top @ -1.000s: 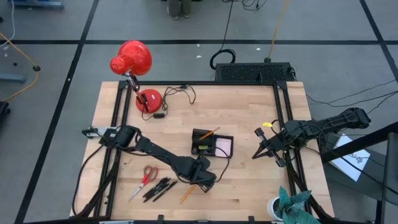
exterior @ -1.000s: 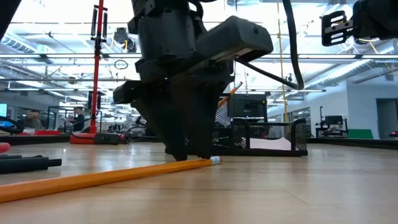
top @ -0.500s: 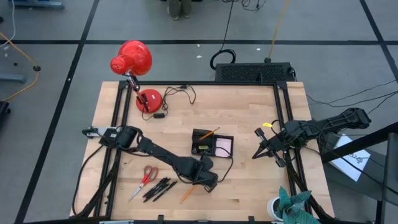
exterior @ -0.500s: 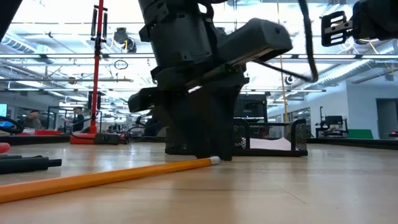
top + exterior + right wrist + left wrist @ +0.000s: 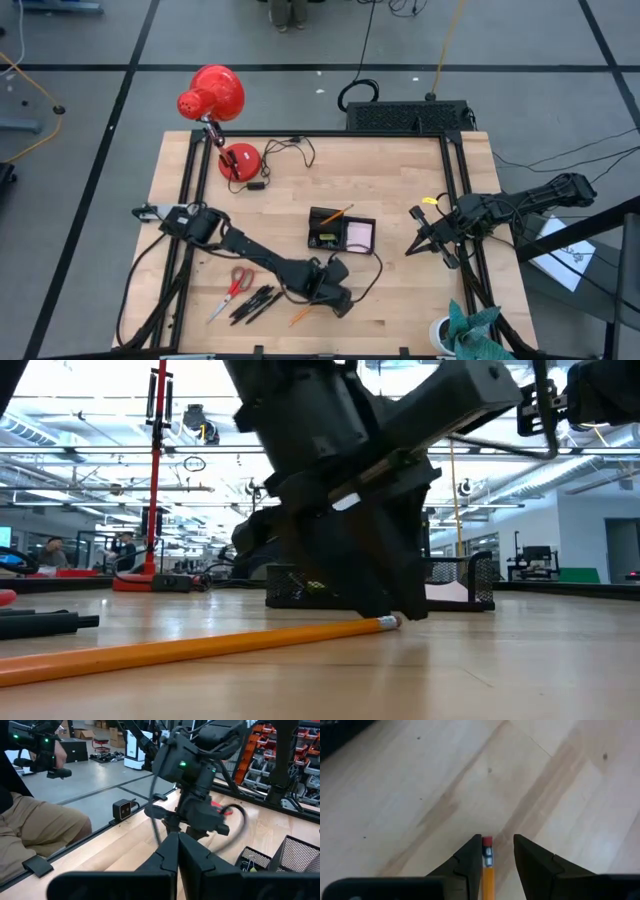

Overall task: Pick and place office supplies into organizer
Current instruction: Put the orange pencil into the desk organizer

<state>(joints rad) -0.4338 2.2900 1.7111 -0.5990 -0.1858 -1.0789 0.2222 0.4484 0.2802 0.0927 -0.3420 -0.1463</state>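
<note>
An orange pencil [image 5: 300, 314] lies flat on the wooden table near its front edge. Its eraser end [image 5: 487, 841] sits between the fingers of my left gripper [image 5: 497, 840], which slants down over it, open. The black mesh organizer [image 5: 341, 232] stands just beyond, with a pink pad [image 5: 358, 236] and another pencil [image 5: 335, 214] in it. Red-handled scissors [image 5: 237, 283] and black pens [image 5: 255, 302] lie left of the pencil. My right gripper [image 5: 412, 248] waits shut at the table's right side, above the table. My left gripper has the inner side of one finger [image 5: 474, 851] against the pencil's eraser end [image 5: 488, 854]; the other finger [image 5: 522, 851] stands apart from it with a gap. The fingers come from above, slanting down, one on each side of the pencil. The pencil lies flat on the table.
A red desk lamp [image 5: 212, 95] with its base [image 5: 238, 160] and cord stands at the far left. A black box with cables [image 5: 405, 115] sits beyond the far edge. A cup with teal cloth [image 5: 462, 328] is at the near right corner. Bare wood lies right of the organizer.
My left gripper has sunk and gone toward the table's near edge, tipping more steeply over the pencil. The pencil's eraser end has slid a little toward the table's right, while its tip end has stayed about where it was.
</note>
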